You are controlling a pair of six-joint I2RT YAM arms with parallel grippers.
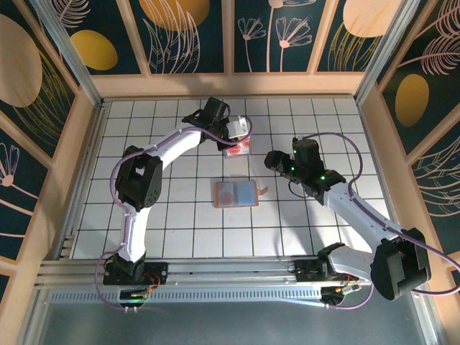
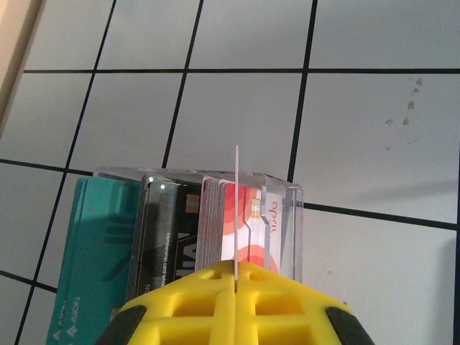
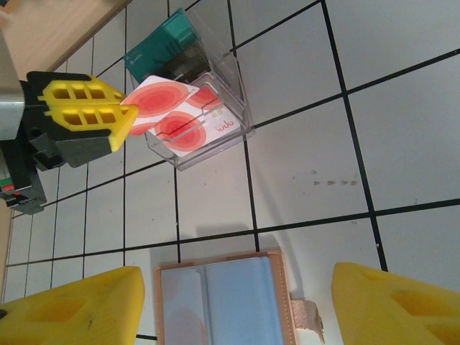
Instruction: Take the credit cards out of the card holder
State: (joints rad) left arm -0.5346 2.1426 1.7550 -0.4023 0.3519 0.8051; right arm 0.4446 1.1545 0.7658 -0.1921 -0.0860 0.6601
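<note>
Card holder (image 3: 223, 302) lies unfolded, a card still in its left pocket. Left gripper (image 3: 129, 115) clamps pink-white card (image 3: 164, 100) above clear box (image 3: 234, 90); right gripper (image 1: 277, 161) spread wide, holding nothing.

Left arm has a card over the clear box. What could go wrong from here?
1. The left gripper pinches the pink-white card only by its edge, so it could pivot or slip out before release.
2. The clear box already looks packed with other cards; the held card may catch on them or on the wall and nudge the box.
3. The right gripper hangs open by the open card holder; a careless descent could shove it.
</note>
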